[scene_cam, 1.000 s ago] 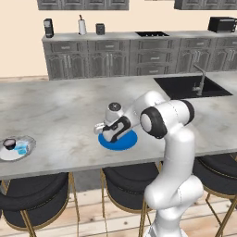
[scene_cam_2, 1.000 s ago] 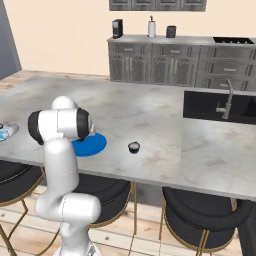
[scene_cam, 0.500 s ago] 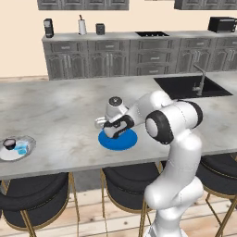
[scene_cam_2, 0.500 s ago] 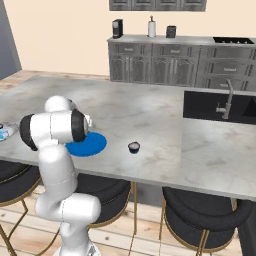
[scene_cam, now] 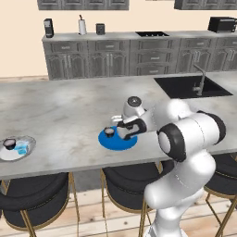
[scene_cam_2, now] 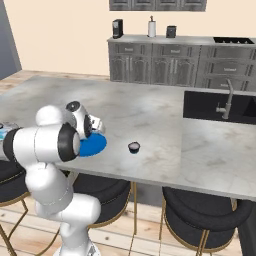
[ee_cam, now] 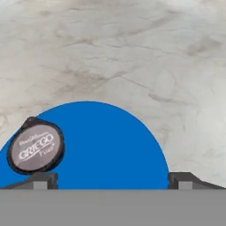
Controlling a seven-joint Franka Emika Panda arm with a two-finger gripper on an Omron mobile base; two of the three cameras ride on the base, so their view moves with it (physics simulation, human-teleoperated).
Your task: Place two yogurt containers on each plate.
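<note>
The blue plate [scene_cam: 121, 143] [scene_cam_2: 96, 145] [ee_cam: 106, 145] lies near the counter's front edge. One dark yogurt container with a pale lid [scene_cam: 110, 132] [ee_cam: 36, 146] stands upright on its left part. My gripper [scene_cam: 125, 133] [ee_cam: 112, 180] hovers just over this plate, open, with nothing between the fingertips [ee_cam: 40, 178]; the cup is beside the left one. The white plate [scene_cam: 28, 147] sits far left and holds a dark cup [scene_cam: 9, 143] and a light blue cup [scene_cam: 21, 148]. Another dark cup [scene_cam_2: 134, 147] stands alone on the counter, right of the blue plate.
A sink [scene_cam: 190, 86] with a faucet [scene_cam: 201, 77] is set into the counter at the right. Black stools [scene_cam: 127, 178] stand under the front edge. Cabinets [scene_cam: 115, 58] with small appliances line the back wall.
The jaws have spread a little wider. The arm's elbow has swung right and lower in the left base view. The cup on the blue plate has not moved.
</note>
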